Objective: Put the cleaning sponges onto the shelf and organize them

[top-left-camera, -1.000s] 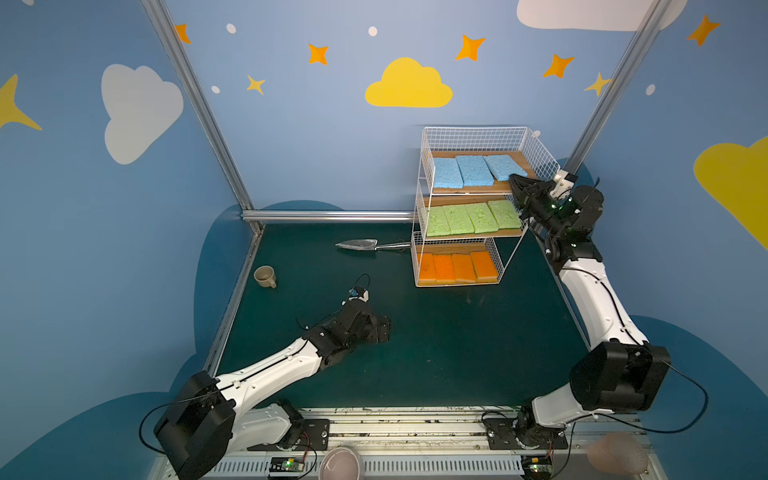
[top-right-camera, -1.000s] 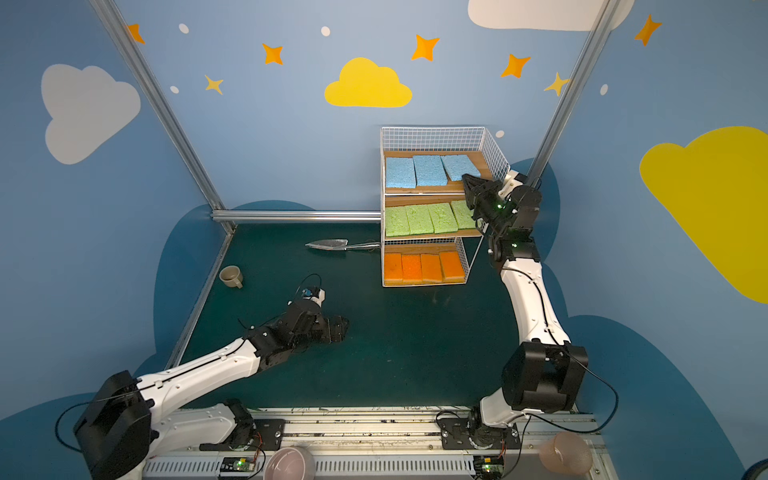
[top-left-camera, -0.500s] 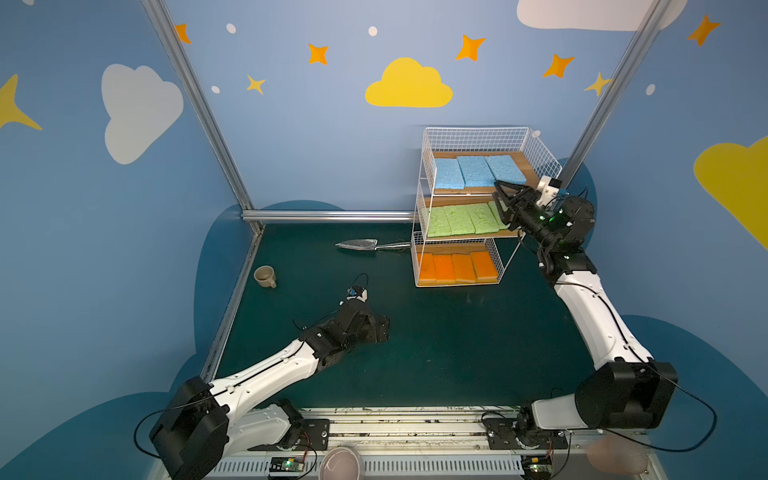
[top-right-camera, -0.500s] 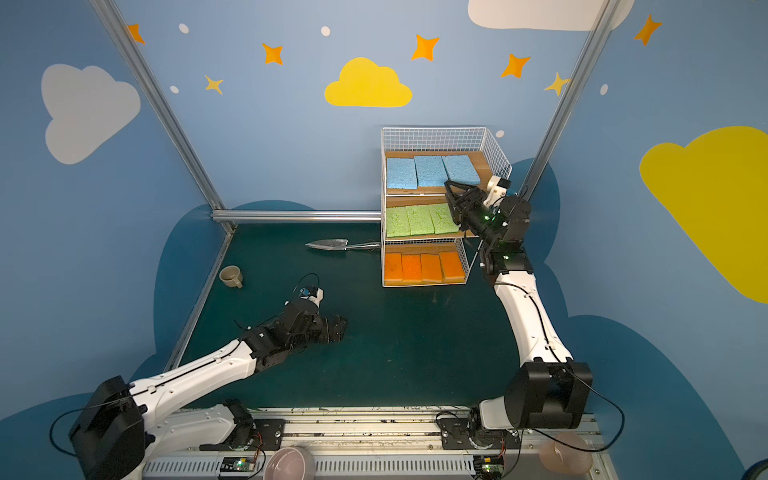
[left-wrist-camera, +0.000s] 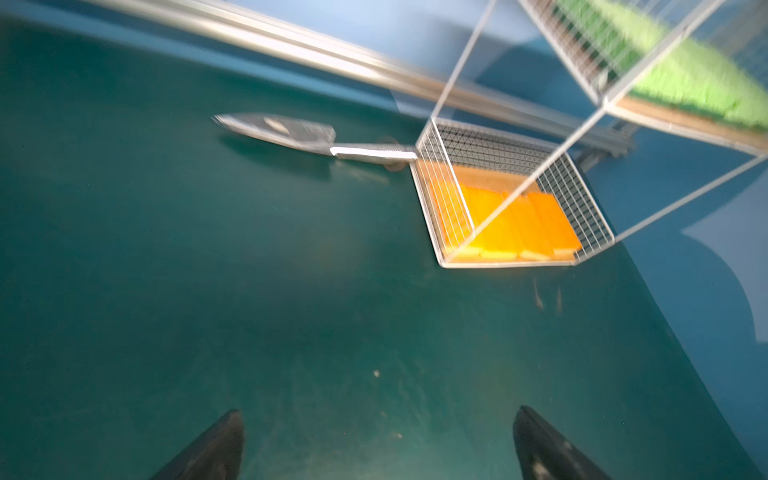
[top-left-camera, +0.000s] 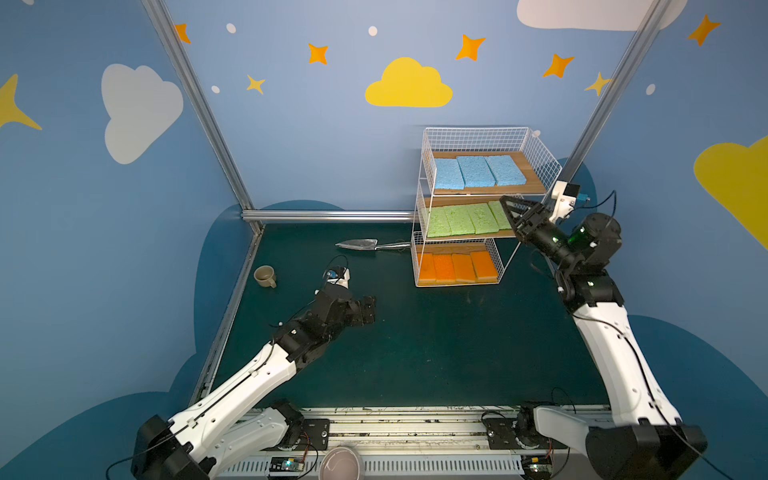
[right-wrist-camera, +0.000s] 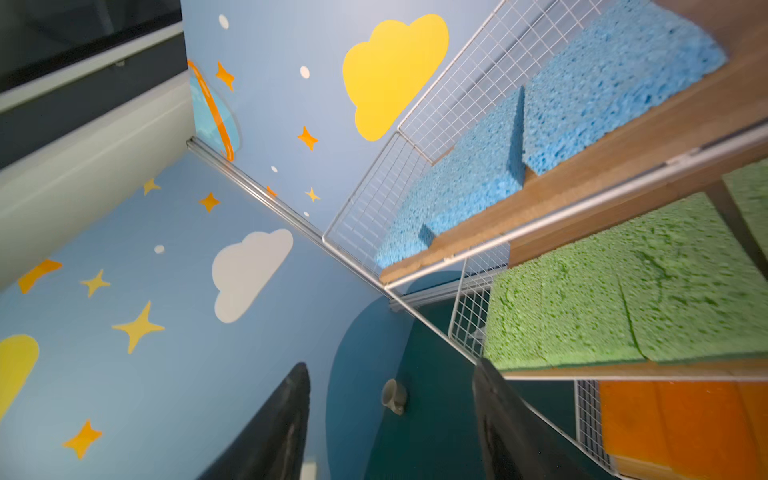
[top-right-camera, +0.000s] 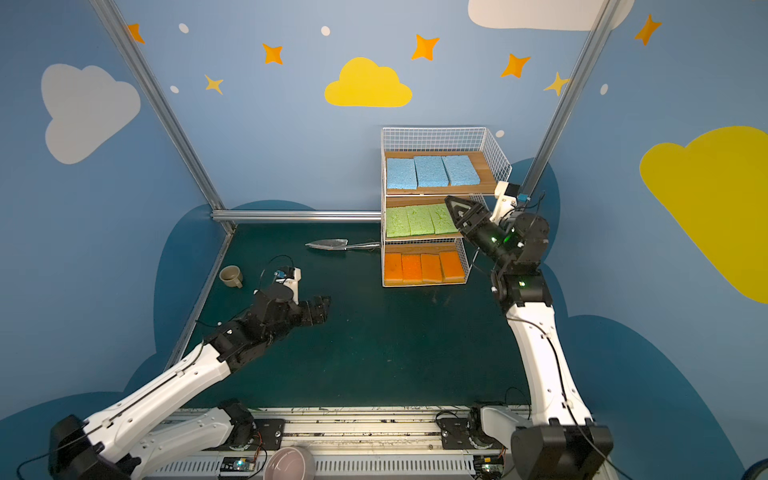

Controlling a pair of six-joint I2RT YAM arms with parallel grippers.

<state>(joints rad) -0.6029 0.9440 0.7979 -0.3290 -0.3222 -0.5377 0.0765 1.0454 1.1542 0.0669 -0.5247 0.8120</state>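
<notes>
The right gripper (top-left-camera: pixel 512 206) hangs at the right front corner of the shelf (top-left-camera: pixel 536 153), level with its middle tier. Only the right wrist view shows the gap between its fingers (right-wrist-camera: pixel 291 407): they stand apart with nothing between them. The end green sponge of that tier lies just beside the gripper, and whether they touch cannot be told. A top view shows four green sponges (top-left-camera: pixel 459 219), while in a top view the gripper hides the fourth and three show (top-right-camera: pixel 417 220). The top tier holds three blue sponges (top-left-camera: pixel 476 171) and the bottom tier four orange sponges (top-left-camera: pixel 453 268), side by side, with yellow edges that show in the wrist and top views.

The left gripper (top-left-camera: pixel 368 311) is well out from the shelf's left front, low over the green mat (top-left-camera: pixel 415 353) – spread wide and empty. A metal trowel (top-left-camera: pixel 357 244) lies left of the shelf, handle toward the bottom tier. One olive mug (top-left-camera: pixel 264 276) stands farther left.
</notes>
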